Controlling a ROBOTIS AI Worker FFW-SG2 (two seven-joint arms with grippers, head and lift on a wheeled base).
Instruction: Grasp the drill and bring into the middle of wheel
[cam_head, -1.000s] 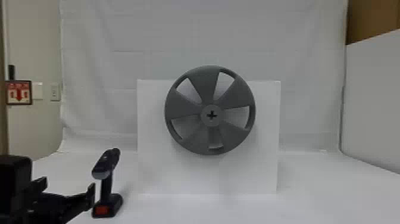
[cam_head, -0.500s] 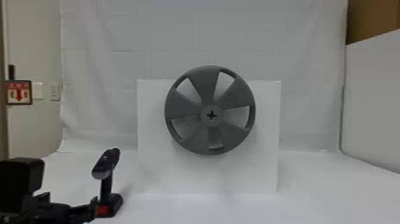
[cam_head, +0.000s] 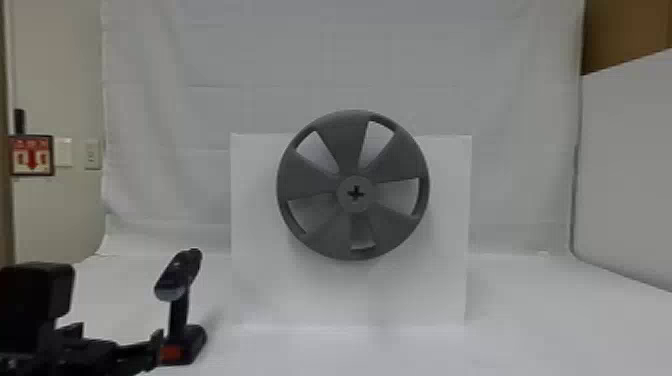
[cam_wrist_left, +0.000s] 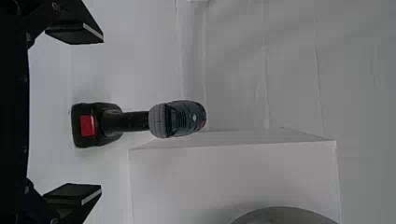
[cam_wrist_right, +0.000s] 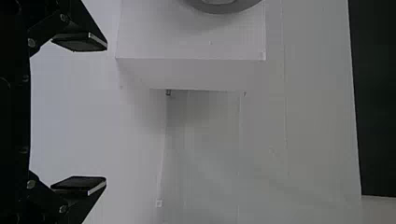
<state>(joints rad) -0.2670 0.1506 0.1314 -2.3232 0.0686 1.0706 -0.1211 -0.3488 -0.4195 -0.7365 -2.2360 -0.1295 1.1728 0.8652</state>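
L hand (cam_head: 117, 337) spread (wrist cam); wheel's (cam_head: 345, 145) ctr cross (cam_head: 356, 193) (head).

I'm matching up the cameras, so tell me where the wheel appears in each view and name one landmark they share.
Head view: the grey five-spoked wheel is near the centre, whole.
Left wrist view: part of the wheel, cut off by the picture's edge.
Right wrist view: part of the wheel, likewise cut off.
Shared landmark: the white box behind it.

Lab-like test space, draped white backdrop (cam_head: 320, 65), wall sign (cam_head: 31, 155)
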